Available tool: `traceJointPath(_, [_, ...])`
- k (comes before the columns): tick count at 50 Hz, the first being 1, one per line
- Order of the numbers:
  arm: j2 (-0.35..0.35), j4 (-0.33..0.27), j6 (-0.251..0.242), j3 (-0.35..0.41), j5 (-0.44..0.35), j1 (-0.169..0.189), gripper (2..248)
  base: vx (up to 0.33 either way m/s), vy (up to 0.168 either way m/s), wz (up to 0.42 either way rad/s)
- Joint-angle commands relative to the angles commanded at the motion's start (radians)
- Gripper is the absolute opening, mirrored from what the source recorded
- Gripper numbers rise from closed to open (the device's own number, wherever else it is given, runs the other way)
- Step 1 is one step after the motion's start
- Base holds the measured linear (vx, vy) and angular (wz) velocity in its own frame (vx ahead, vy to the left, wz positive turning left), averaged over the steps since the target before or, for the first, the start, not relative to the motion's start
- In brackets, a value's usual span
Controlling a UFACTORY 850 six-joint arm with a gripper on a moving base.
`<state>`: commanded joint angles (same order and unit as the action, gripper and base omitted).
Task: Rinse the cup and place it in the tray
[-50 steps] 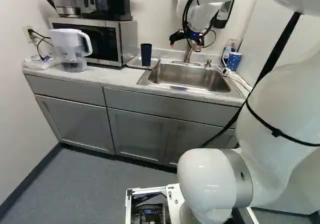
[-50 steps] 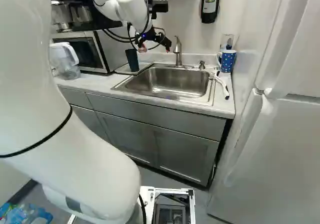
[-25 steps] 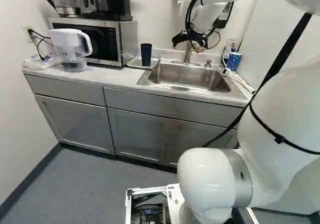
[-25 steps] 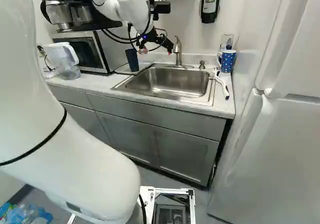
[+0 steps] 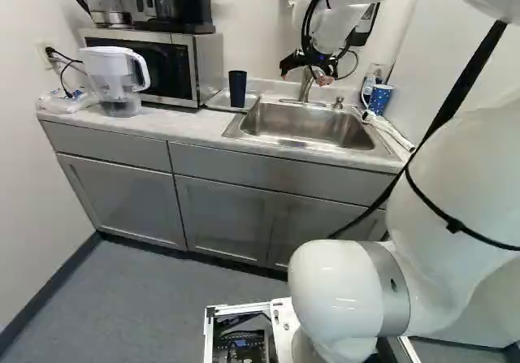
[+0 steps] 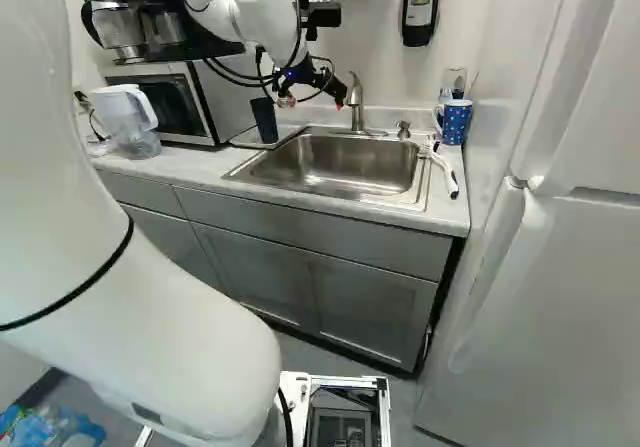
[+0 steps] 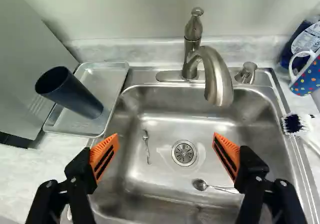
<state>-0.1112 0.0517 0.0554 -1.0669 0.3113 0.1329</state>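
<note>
My gripper point(image 6: 313, 97) hangs above the sink point(image 6: 330, 179) in the right base view. In the wrist view the gripper point(image 7: 166, 156) stands wide open with nothing between its orange pads, over the basin. A dark blue cup point(image 7: 70, 92) stands upright on the metal tray point(image 7: 112, 77), left of the sink as the left base view shows. The cup is clear of both fingers. Behind the basin rises the faucet point(image 7: 218, 78), its spout over the sink; no water shows. A fork point(image 7: 146, 146) and a spoon point(image 7: 201, 185) lie in the basin.
At the sink's far side from the tray are a spotted blue mug point(image 6: 454, 120), a dish brush point(image 6: 445, 172) and a soap bottle point(image 7: 302, 41). A microwave point(image 5: 154, 62) stands beside the tray, with a water pitcher point(image 5: 116, 75) near it. A white fridge point(image 6: 550, 297) flanks the counter.
Over the last second my arm has shifted slightly, the gripper turning a little and lowering slightly above the sink. It has barely moved in the last half second. The cup and tray stay put.
</note>
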Motion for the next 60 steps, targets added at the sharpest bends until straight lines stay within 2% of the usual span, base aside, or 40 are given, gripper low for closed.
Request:
traceJointPath(43, [0.0, 0.0, 0.0, 0.0, 0.0, 0.0, 247, -0.001, 0.0, 0.0])
traceJointPath(60, [0.0, 0.0, 0.0, 0.0, 0.0, 0.0, 247, -0.085, 0.002, 0.008])
